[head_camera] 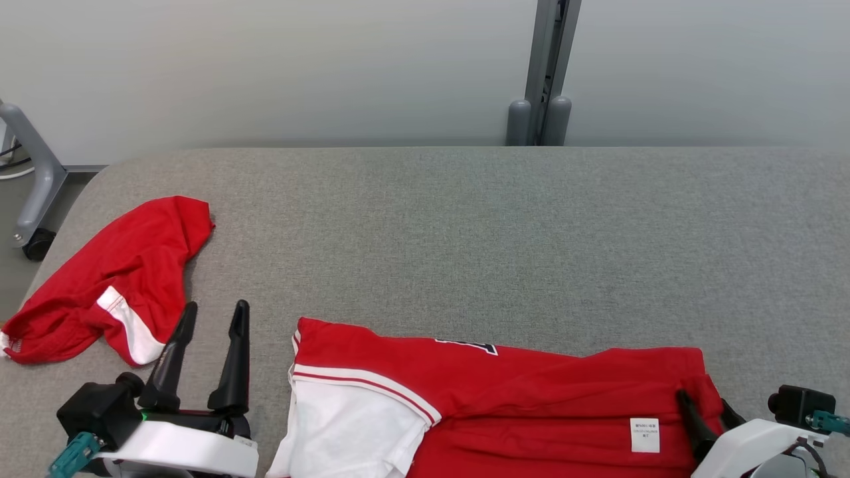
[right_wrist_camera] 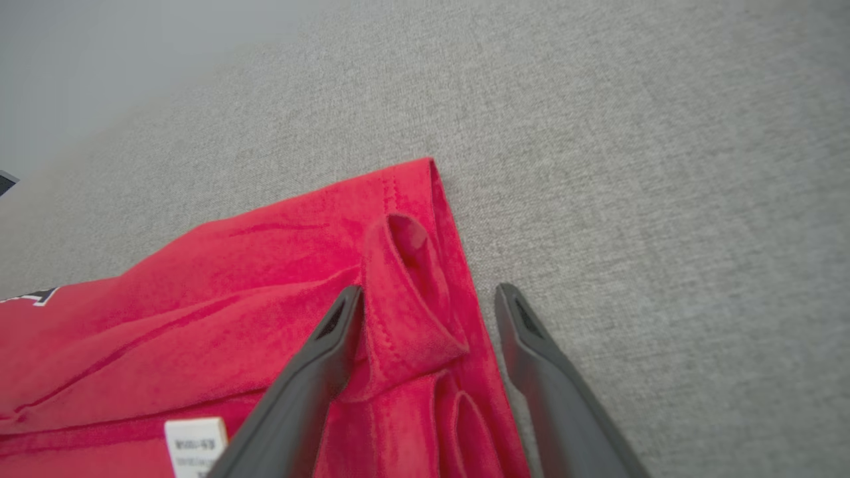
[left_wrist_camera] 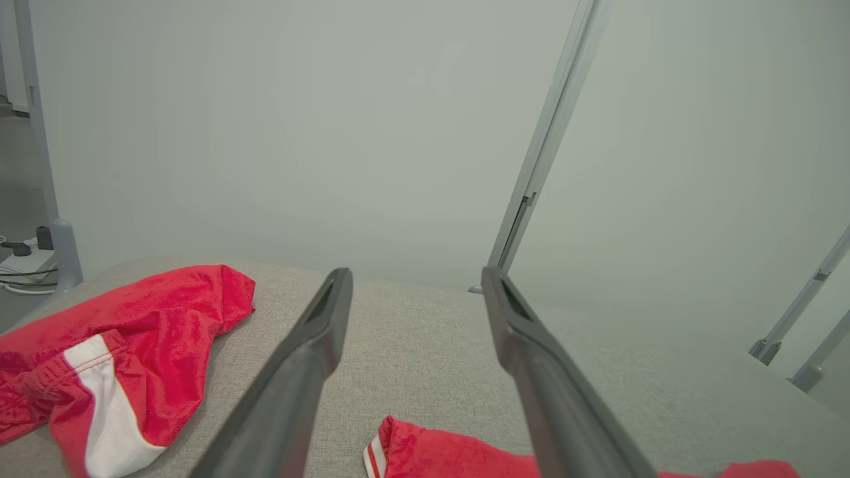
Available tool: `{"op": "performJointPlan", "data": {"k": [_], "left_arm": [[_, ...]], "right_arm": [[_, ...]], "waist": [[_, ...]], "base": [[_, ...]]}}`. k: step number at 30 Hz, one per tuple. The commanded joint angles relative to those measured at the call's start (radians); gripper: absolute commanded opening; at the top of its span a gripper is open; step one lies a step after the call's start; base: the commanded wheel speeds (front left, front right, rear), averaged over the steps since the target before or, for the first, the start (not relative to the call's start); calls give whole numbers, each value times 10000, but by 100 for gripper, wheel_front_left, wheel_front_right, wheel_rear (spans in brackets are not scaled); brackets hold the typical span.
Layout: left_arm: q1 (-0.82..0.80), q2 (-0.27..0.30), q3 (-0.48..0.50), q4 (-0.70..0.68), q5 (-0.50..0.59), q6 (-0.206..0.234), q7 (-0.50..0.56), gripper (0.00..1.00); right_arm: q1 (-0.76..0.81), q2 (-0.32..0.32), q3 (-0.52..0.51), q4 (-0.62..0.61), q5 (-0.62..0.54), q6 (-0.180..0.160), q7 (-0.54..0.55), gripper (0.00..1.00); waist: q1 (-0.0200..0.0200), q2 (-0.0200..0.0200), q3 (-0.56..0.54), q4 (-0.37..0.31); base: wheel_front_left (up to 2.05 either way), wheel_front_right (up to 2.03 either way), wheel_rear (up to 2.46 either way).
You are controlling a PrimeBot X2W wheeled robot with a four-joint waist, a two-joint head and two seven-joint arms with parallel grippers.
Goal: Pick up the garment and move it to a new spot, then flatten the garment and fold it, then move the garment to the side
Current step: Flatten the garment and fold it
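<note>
Our right end effector (right_wrist_camera: 430, 292), wide, straddles the right edge of the garment (head_camera: 531, 392); its long axis runs left-right, and our left end effector (head_camera: 216, 305), also wide, sits beside the other end.

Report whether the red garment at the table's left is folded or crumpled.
Crumpled: the left garment lies in a loose, uneven heap, white panel twisted.

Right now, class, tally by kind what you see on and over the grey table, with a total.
Red-and-white garments: 2, the crumpled garment and the spread garment.
Sets of jaws: 2, the left gripper and the right gripper, both open.
Total: 4.
</note>
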Motion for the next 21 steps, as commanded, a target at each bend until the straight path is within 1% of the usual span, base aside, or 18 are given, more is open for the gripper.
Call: {"op": "performJointPlan", "data": {"k": [1,2,7,8,10,13,16,17,18,19,21], "left_arm": [[104,-78,213,28,259,-65,-43,100],[205,-327,468,55,604,-140,-41,100],[474,-1020,1127,119,1390,-555,-42,100],[534,-1150,1276,138,1555,-643,-42,100],[622,-1448,1511,215,1834,-843,-42,100],[705,-1834,1795,350,2143,-1181,-42,100],[732,-2085,2065,498,2382,-1483,-42,100],[732,-2085,2065,498,2382,-1483,-42,100],[719,-2221,2227,585,2538,-1636,-42,100],[719,-2221,2227,585,2538,-1636,-42,100],[691,-2331,2356,646,2646,-1772,-42,100]], "right_arm": [[-73,-38,5,170,87,1,-4,100],[-92,-1,74,358,135,1,51,100],[-58,29,368,542,336,1,52,100],[-54,30,438,549,383,1,37,48],[-66,24,566,527,481,2,-11,0],[-129,-59,694,448,609,1,-196,0],[-289,-142,803,287,745,1,-502,0],[-289,-142,803,287,745,1,-502,0],[-361,-220,872,183,838,1,-675,0],[-361,-220,872,183,838,1,-675,0],[-422,-267,946,21,1002,1,-791,0]], "waist": [[0,0,-15,34],[0,0,-42,90],[0,0,-103,195],[0,0,-101,208],[0,0,-98,235],[0,0,-93,260],[0,0,-84,244],[0,0,-84,244],[0,0,-78,220],[0,0,-78,220],[0,0,-71,181]], "base": [[0,0,0],[0,0,0],[0,0,0],[0,0,0],[0,0,0],[0,0,0],[0,0,0],[0,0,0],[0,0,0],[0,0,0],[0,0,0]]}}
